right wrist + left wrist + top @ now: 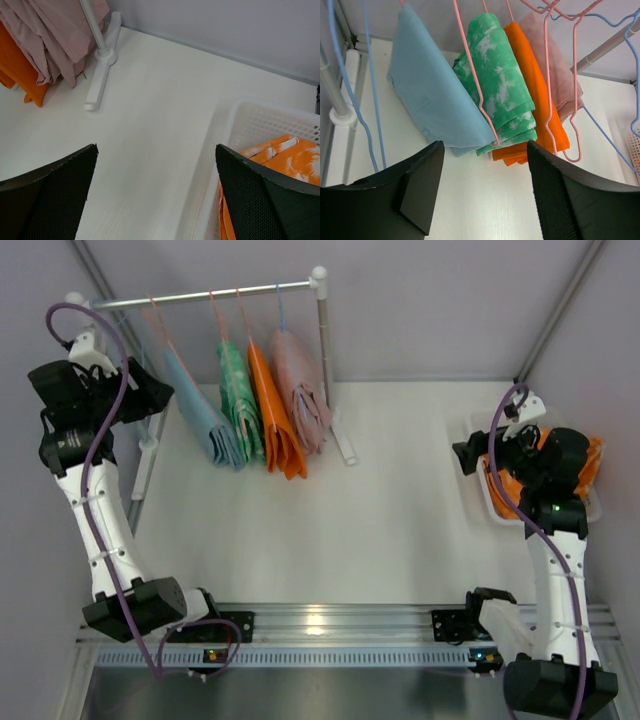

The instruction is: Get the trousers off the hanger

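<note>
Several folded garments hang on wire hangers from the rail (210, 295). The light blue trousers (205, 415) (430, 95) hang leftmost, then a green printed pair (500, 85), a plain orange pair (535, 85) and a pink pair (555, 65). My left gripper (150, 395) (485, 146) stands open just left of the light blue trousers, with nothing between its fingers. Orange trousers with white print (590, 455) (295, 160) lie in the white basket (260, 120) at the right. At the basket's left rim, my right gripper (468, 455) (156, 147) is open and empty.
The rack's right post (325, 340) stands on a white foot (100, 75). Its left post (332, 95) is close beside my left gripper. Thin blue wire hanger loops (370, 125) hang at the left of the left wrist view, and another (635, 75) at its right edge.
</note>
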`<state>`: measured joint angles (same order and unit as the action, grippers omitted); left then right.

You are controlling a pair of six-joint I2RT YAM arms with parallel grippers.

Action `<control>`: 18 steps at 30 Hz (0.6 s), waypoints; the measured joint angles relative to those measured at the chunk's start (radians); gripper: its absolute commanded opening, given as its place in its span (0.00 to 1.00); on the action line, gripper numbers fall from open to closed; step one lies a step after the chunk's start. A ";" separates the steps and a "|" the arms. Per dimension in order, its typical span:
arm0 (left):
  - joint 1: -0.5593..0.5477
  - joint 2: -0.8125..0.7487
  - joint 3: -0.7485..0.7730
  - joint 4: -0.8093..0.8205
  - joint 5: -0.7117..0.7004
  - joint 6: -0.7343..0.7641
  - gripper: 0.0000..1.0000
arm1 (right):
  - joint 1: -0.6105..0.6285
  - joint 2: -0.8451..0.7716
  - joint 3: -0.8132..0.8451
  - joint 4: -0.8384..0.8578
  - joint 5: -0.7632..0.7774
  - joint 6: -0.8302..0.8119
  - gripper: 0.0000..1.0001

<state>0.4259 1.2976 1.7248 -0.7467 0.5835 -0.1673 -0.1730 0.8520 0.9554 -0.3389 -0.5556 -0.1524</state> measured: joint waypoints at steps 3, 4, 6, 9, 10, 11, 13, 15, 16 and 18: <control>-0.038 0.027 -0.048 0.048 -0.004 -0.014 0.67 | 0.000 0.001 0.000 0.000 -0.002 0.003 1.00; -0.057 0.037 -0.058 0.064 -0.009 -0.015 0.66 | 0.000 0.002 0.000 0.000 -0.002 0.005 1.00; -0.097 0.055 -0.075 0.102 -0.022 -0.019 0.65 | 0.000 0.003 0.000 -0.001 -0.003 0.007 1.00; -0.144 0.068 -0.119 0.173 -0.050 -0.027 0.59 | 0.000 0.008 0.000 -0.002 -0.003 0.008 1.00; -0.154 0.074 -0.131 0.190 -0.060 -0.031 0.57 | 0.000 0.009 0.000 -0.002 -0.003 0.008 1.00; -0.163 0.082 -0.142 0.210 -0.074 -0.038 0.56 | 0.000 0.010 0.000 -0.002 -0.003 0.008 0.99; -0.174 0.099 -0.165 0.253 -0.106 -0.053 0.56 | 0.000 0.011 -0.002 -0.002 -0.003 0.008 0.99; -0.183 0.113 -0.191 0.294 -0.143 -0.067 0.56 | 0.000 0.013 -0.008 -0.002 -0.003 0.008 0.99; -0.187 0.118 -0.206 0.315 -0.161 -0.071 0.56 | 0.000 0.013 -0.013 -0.001 -0.003 0.008 1.00; -0.199 0.129 -0.232 0.356 -0.186 -0.079 0.55 | 0.000 0.017 -0.020 -0.004 -0.003 0.008 1.00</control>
<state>0.2268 1.4261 1.4929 -0.3912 0.3973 -0.2466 -0.1730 0.8688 0.9352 -0.3431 -0.5587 -0.1448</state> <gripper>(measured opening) 0.556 0.993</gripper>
